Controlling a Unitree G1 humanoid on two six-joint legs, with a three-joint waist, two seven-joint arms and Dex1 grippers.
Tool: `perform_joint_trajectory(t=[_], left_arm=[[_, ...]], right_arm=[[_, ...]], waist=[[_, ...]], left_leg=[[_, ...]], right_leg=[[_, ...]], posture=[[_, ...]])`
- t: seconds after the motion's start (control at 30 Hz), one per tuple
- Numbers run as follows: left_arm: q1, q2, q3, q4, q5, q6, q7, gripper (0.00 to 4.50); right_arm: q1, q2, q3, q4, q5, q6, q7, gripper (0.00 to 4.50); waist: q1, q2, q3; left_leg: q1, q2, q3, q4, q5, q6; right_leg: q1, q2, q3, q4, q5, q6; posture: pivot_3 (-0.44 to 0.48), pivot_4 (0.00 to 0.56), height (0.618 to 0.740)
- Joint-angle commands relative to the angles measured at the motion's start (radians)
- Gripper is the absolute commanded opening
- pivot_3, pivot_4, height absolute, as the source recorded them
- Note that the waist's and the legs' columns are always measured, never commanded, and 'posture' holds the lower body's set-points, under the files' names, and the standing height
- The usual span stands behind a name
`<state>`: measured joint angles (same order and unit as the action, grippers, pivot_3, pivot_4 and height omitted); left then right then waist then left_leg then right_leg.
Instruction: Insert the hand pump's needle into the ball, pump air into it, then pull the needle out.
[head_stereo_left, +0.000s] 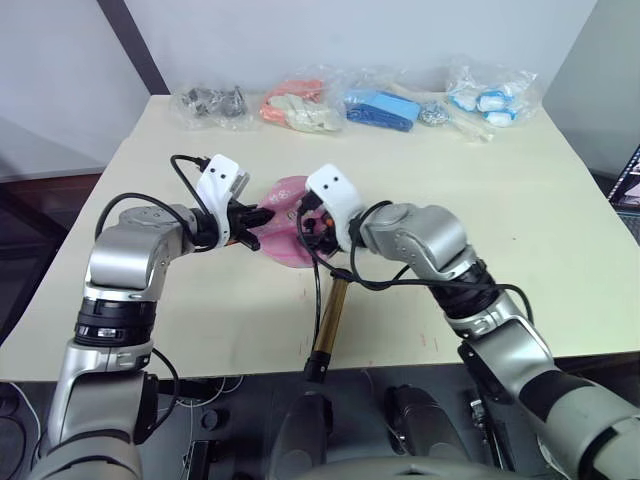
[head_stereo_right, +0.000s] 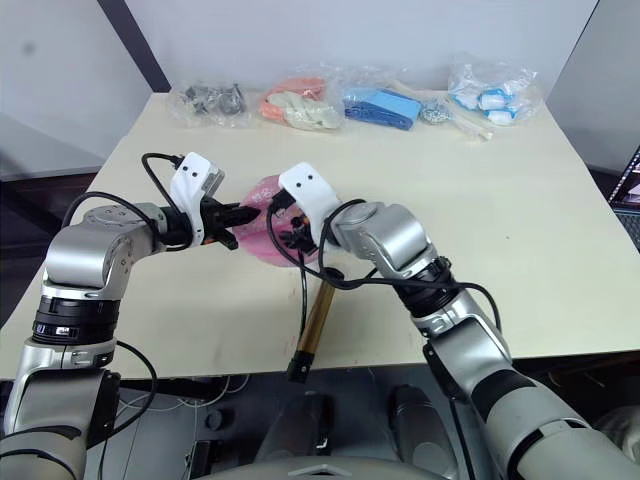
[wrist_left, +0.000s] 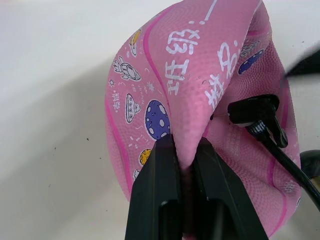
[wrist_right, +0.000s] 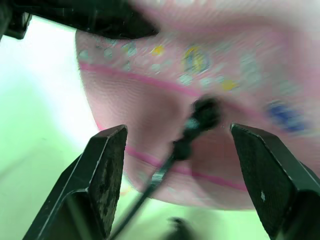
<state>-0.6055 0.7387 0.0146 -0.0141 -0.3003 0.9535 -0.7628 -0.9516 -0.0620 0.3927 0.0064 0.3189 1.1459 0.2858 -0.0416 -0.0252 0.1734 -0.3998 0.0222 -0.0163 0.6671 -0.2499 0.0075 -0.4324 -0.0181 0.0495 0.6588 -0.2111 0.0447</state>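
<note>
While the left gripper (wrist_left: 182, 150) pinches a fold of the ball (wrist_left: 200, 75), the right gripper (wrist_right: 177, 150) stands wide; the needle's (wrist_right: 202, 114) fitting sits against the ball between its fingers

You have a pink ball (wrist_left: 200, 75) printed with white characters, white rockets and saucers, purple spotted planets and darker pink stripes, black fingers (wrist_left: 155, 200) on the left end effector (wrist_left: 182, 165), a gold-bronze, black-capped hand pump (head_stereo_left: 328, 328), and a cream desk (head_stereo_left: 520, 230).
</note>
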Motion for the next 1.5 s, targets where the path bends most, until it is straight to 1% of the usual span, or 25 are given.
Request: perform_joint_trajectory(t=[0.03,0.1,0.2,0.3,0.37,0.6,0.7,0.97,1.33,1.43,1.47,1.5], left_arm=[[0.011,-0.004,-0.051,0.019,0.001,0.003,-0.025,0.0],[0.009,-0.002,-0.053,0.023,0.003,-0.003,-0.028,0.0],[0.009,0.0,-0.056,0.024,0.007,-0.011,-0.032,0.0],[0.009,0.002,-0.06,0.02,0.009,-0.019,-0.035,0.0],[0.009,0.003,-0.061,0.019,0.009,-0.023,-0.034,0.0],[0.014,0.002,-0.062,0.012,0.007,-0.03,-0.031,0.0],[0.02,0.003,-0.06,0.004,0.005,-0.029,-0.029,0.0],[0.026,0.006,-0.057,0.0,0.004,-0.028,-0.028,0.0],[0.03,0.006,-0.056,-0.003,0.003,-0.026,-0.029,0.0],[0.031,0.006,-0.056,-0.003,0.003,-0.026,-0.029,0.0],[0.03,0.006,-0.057,-0.003,0.003,-0.026,-0.029,0.0],[0.03,0.005,-0.057,-0.002,0.003,-0.026,-0.029,0.0]], right_arm=[[0.015,-0.042,0.025,-0.12,-0.03,-0.014,0.021,3.42],[0.023,-0.069,0.046,-0.154,-0.045,-0.026,0.039,3.42],[0.032,-0.037,0.008,-0.148,-0.002,0.028,0.06,3.42],[0.02,-0.011,0.004,-0.101,-0.012,0.032,0.058,3.42],[0.007,0.029,-0.023,-0.041,-0.019,0.03,0.043,3.42],[-0.03,0.098,-0.07,0.135,-0.061,-0.039,0.016,3.42],[-0.052,0.125,-0.097,0.19,-0.076,-0.068,0.001,2.73],[-0.074,0.169,-0.131,0.235,-0.089,-0.08,-0.001,2.73],[-0.077,0.187,-0.146,0.281,-0.108,-0.088,0.001,2.73],[-0.079,0.19,-0.153,0.294,-0.112,-0.094,0.003,1.95],[-0.08,0.192,-0.154,0.298,-0.114,-0.097,0.004,1.52],[-0.081,0.194,-0.155,0.302,-0.115,-0.099,0.005,1.52]], waist=[[0.001,0.0,0.0],[0.002,0.0,0.0],[0.002,0.0,0.0],[0.002,0.0,0.0],[0.002,0.0,0.0],[0.005,0.0,0.0],[0.004,0.0,0.0],[0.004,0.0,0.0],[0.003,0.0,0.0],[0.003,0.0,0.0],[0.003,0.0,0.0],[0.003,0.0,0.0]], left_leg=[[0.0,0.0,0.0,0.0,0.0,0.0],[0.0,0.0,0.0,0.0,0.0,0.0],[0.0,0.0,0.001,0.0,0.0,0.0],[0.0,0.0,0.001,0.0,0.0,0.0],[0.0,0.0,0.001,0.0,0.0,0.0],[-0.001,0.0,0.001,0.0,0.0,0.0],[-0.001,0.0,0.001,0.0,0.0,0.0],[-0.001,0.0,0.001,0.0,0.0,0.0],[-0.001,0.0,0.001,-0.001,0.0,0.0],[-0.001,0.0,0.001,-0.001,0.0,0.0],[-0.001,0.0,0.001,-0.001,0.0,0.0],[-0.001,0.0,0.001,-0.001,0.0,0.0]], right_leg=[[0.0,0.0,0.0,0.0,0.0,0.0],[0.0,0.0,0.0,0.0,0.0,-0.001],[0.0,0.0,0.001,0.0,0.0,-0.001],[0.0,0.0,0.001,0.0,0.0,-0.001],[0.0,0.0,0.0,0.0,0.0,-0.001],[0.0,-0.001,0.0,-0.001,0.001,-0.002],[0.0,-0.001,0.001,-0.001,0.001,-0.002],[0.0,-0.001,0.0,-0.001,0.001,-0.003],[0.0,-0.001,0.0,-0.001,0.001,-0.003],[0.0,-0.001,0.0,-0.001,0.001,-0.003],[0.0,-0.001,0.0,-0.001,0.001,-0.003],[0.0,-0.001,0.0,-0.001,0.001,-0.003]], posture=[[0.0,0.15,0.74],[0.0,0.15,0.74],[0.0,0.15,0.74],[0.0,0.15,0.74],[0.0,0.15,0.74],[0.0,0.15,0.74],[0.0,0.15,0.74],[0.0,0.15,0.74],[0.0,0.15,0.74],[0.0,0.15,0.74],[0.0,0.15,0.74],[0.0,0.15,0.74]])
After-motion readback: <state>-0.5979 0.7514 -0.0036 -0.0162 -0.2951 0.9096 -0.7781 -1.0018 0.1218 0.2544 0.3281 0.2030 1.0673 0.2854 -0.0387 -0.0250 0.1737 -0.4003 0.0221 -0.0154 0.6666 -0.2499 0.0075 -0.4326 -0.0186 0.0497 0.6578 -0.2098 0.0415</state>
